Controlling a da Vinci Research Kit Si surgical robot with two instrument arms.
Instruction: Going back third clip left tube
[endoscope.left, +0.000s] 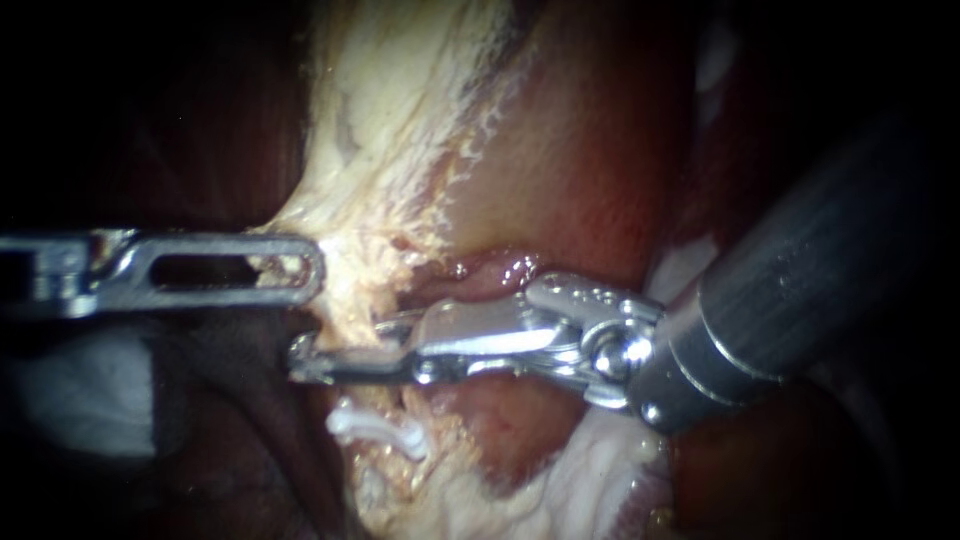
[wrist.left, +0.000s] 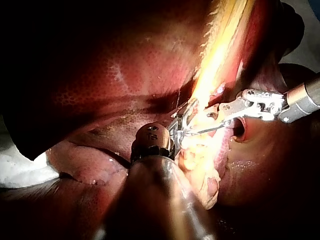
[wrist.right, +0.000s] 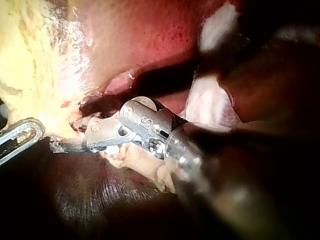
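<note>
Our right instrument (endoscope.left: 345, 352) is reaching in from 2 o'clock, its jaws standing slightly parted against the pale tissue (endoscope.left: 380, 200). The white clip (endoscope.left: 375, 425) is sitting just at 5 o'clock of their tips. Beyond, our left instrument (endoscope.left: 300, 268) is lying level from 9 o'clock, pinching that tissue.

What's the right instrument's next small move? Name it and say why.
Probably ease the right instrument straight back along its shaft. Its jaws stand open with their tips amid the pale tissue, just above a white clip. The left instrument sits close by, so a sideways move risks snagging.
</note>
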